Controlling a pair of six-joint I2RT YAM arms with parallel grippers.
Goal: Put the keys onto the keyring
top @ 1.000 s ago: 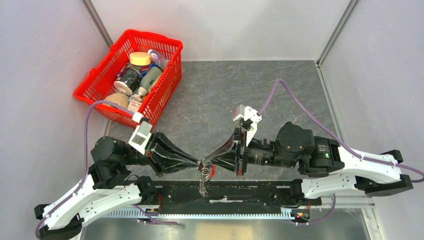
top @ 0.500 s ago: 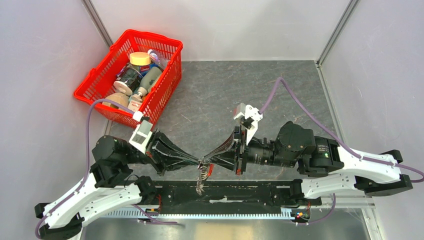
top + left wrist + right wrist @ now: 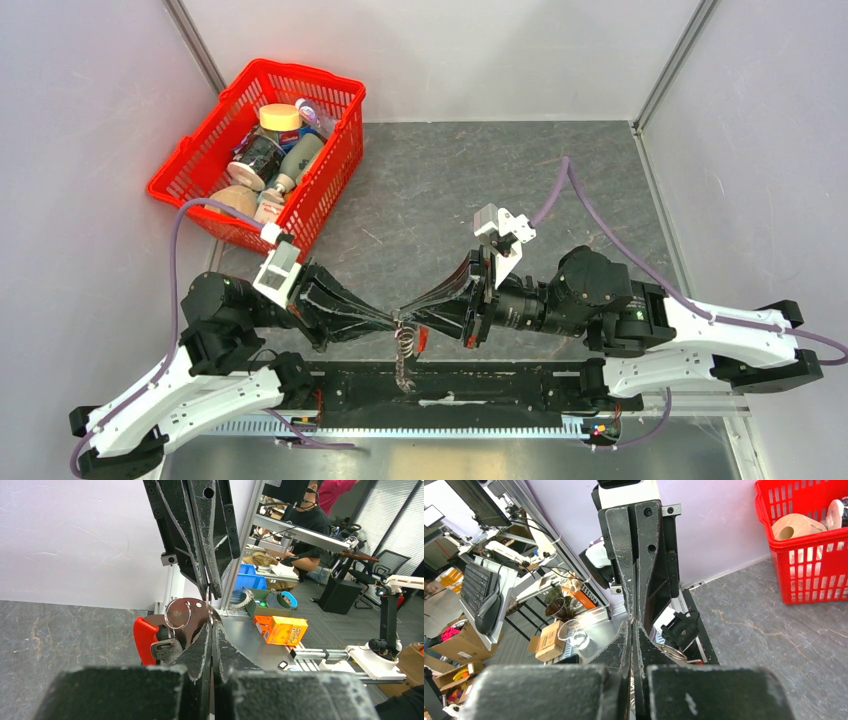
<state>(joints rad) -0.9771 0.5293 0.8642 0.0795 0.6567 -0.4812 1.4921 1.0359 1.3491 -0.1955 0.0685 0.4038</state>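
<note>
The left gripper (image 3: 392, 322) has just pinched shut. A moment ago it was a little open, so now both arms hold the keyring (image 3: 178, 614) up in the air, above the near side of the table (image 3: 430, 180). The right gripper (image 3: 411, 318) is shut on it too, tip to tip. One key (image 3: 166, 649) hangs by the red tag (image 3: 144, 639) — threading looks ready to go on.

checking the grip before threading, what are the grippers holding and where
Left gripper and right gripper, both shut, pinch the keyring at its ring's edge; key hangs free.
</note>
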